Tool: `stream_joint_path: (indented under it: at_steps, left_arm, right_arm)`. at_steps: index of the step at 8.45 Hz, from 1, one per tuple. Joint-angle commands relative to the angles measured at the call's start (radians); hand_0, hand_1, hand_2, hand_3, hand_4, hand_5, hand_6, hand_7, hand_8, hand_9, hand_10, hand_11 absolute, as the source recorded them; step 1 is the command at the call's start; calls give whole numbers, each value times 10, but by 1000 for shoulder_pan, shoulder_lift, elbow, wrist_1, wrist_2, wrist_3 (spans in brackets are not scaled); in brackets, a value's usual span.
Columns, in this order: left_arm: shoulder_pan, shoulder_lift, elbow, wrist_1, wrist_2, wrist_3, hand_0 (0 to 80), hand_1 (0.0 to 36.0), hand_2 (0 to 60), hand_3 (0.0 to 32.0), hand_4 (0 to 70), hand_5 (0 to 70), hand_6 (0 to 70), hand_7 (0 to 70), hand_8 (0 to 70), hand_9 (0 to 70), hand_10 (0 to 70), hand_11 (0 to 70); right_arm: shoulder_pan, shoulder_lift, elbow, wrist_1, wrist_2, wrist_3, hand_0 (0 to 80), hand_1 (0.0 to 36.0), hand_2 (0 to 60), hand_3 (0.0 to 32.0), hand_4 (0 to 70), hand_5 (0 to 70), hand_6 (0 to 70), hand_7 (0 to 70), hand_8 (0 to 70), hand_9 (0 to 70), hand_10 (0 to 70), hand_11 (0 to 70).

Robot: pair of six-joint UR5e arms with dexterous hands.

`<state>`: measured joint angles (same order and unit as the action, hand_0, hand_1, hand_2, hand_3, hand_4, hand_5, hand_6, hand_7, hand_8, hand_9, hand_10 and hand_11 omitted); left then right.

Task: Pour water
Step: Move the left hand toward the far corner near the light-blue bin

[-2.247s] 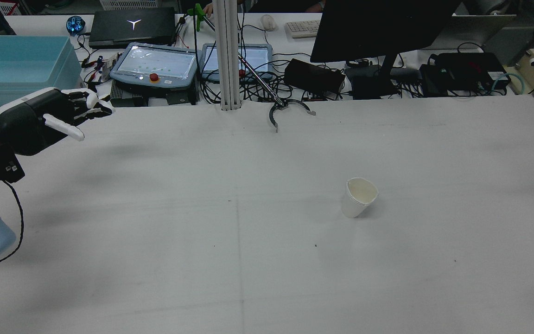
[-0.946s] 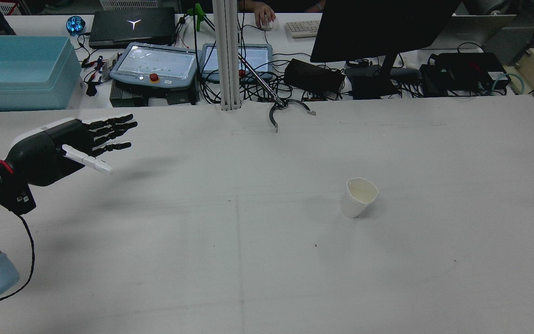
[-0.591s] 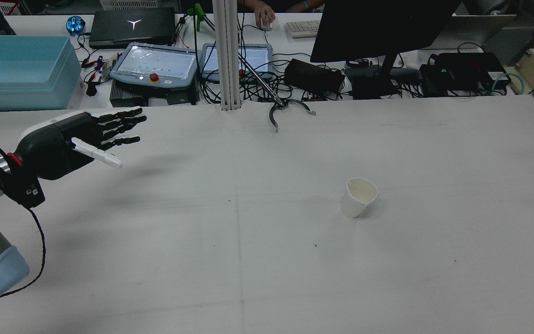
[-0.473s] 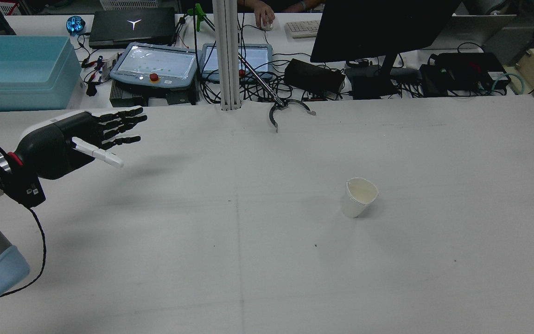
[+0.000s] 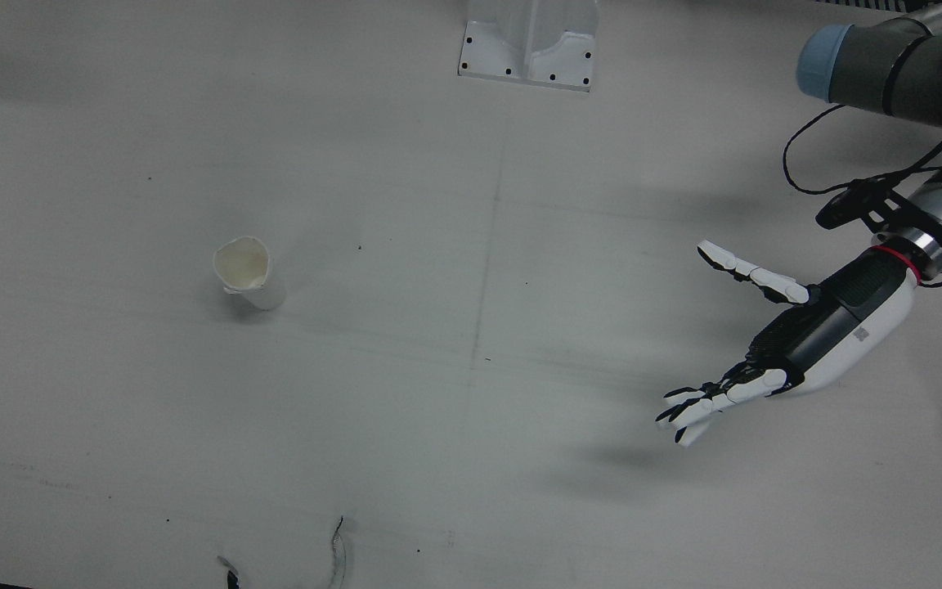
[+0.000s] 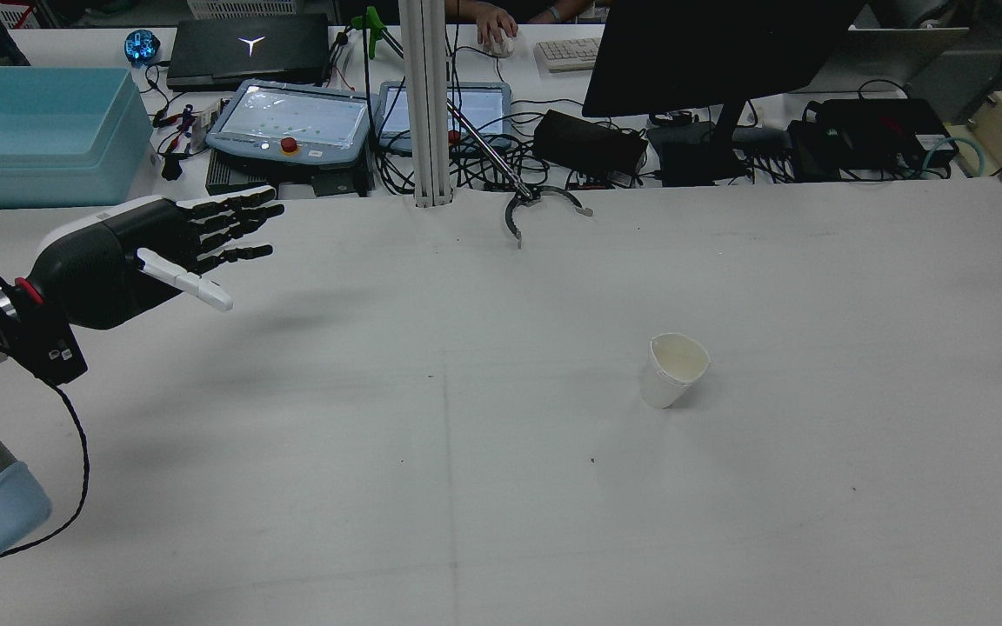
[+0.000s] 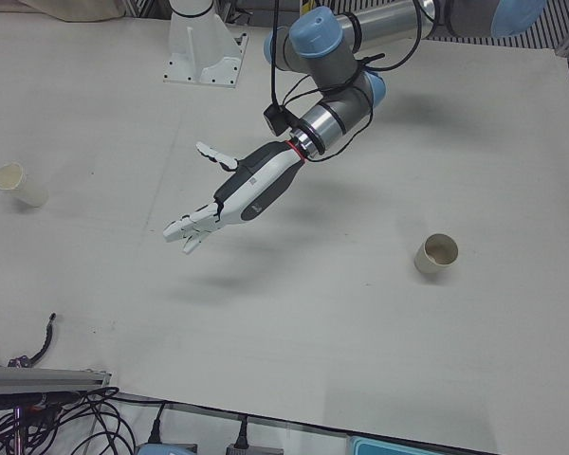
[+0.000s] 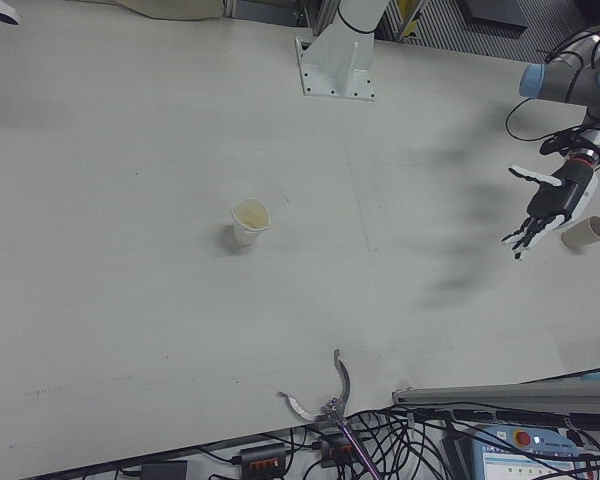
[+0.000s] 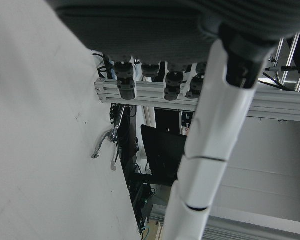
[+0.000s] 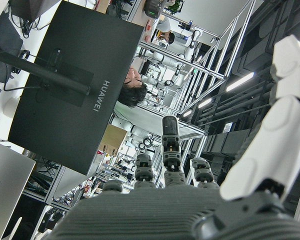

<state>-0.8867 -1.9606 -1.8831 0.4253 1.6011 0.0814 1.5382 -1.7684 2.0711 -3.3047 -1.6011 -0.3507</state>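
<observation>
A white paper cup stands on the table's right half in the rear view; it also shows in the front view and the right-front view. A second paper cup stands by my left arm's side, near the table edge. My left hand hovers above the table's left half, open and empty, fingers stretched out. It is far from both cups. My right hand shows in its own view and at the right-front view's top left corner, fingers spread, holding nothing, facing a monitor.
A black claw tool lies at the far table edge. A white post rises there. Behind the table are a blue bin, tablets, cables and a monitor. An arm pedestal stands at the table's near side.
My left hand uncurled its fingers and moved forward and right over the table. My right hand, at the rear view's right edge 2.2 s ago, has left that view. The cup stayed put.
</observation>
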Motion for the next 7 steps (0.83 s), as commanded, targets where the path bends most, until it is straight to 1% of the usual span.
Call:
stream_joint_path:
  at_steps: [1, 2, 3, 4, 5, 6, 7]
  left_arm:
    - [-12, -63, -22, -14, 3, 9, 800, 330, 0, 0, 239, 0, 162, 104, 65, 6, 100, 187]
    - [-46, -64, -24, 1, 3, 9, 800, 311, 0, 0, 239, 0, 159, 104, 64, 6, 99, 183]
    - [-75, -85, -27, 53, 3, 5, 800, 338, 0, 0, 227, 0, 155, 103, 70, 6, 98, 186]
    - [-125, -89, -54, 113, 22, 4, 800, 343, 0, 0, 220, 0, 155, 103, 72, 6, 97, 184]
    - [-138, -89, -100, 169, 26, 3, 800, 328, 0, 0, 227, 0, 152, 101, 73, 6, 94, 178]
    - [-170, -84, -113, 173, 28, 4, 800, 321, 0, 0, 235, 0, 152, 96, 74, 5, 88, 169]
    - [-255, -67, -107, 138, 33, 15, 800, 318, 0, 0, 233, 0, 150, 97, 72, 5, 86, 164]
  right_arm:
    - [42, 15, 6, -9, -2, -1, 423, 108, 221, 26, 0, 81, 296, 249, 114, 103, 0, 0]
    - [40, 21, 14, -6, -2, -1, 423, 109, 218, 24, 0, 82, 292, 240, 114, 102, 0, 0]
    - [34, 55, 21, -7, 0, -1, 423, 107, 220, 32, 1, 80, 299, 252, 113, 103, 0, 0]
    - [33, 55, 38, -3, 0, -2, 417, 98, 205, 38, 6, 79, 303, 253, 113, 103, 0, 0]
    - [43, 52, 50, 2, 0, -4, 437, 115, 224, 58, 18, 78, 293, 250, 102, 90, 0, 0]
    - [13, 66, 31, 2, 0, -4, 439, 120, 223, 54, 3, 76, 272, 226, 95, 79, 0, 0]
    - [4, 120, -15, 2, 0, -4, 440, 122, 218, 30, 0, 76, 259, 199, 90, 74, 0, 0]
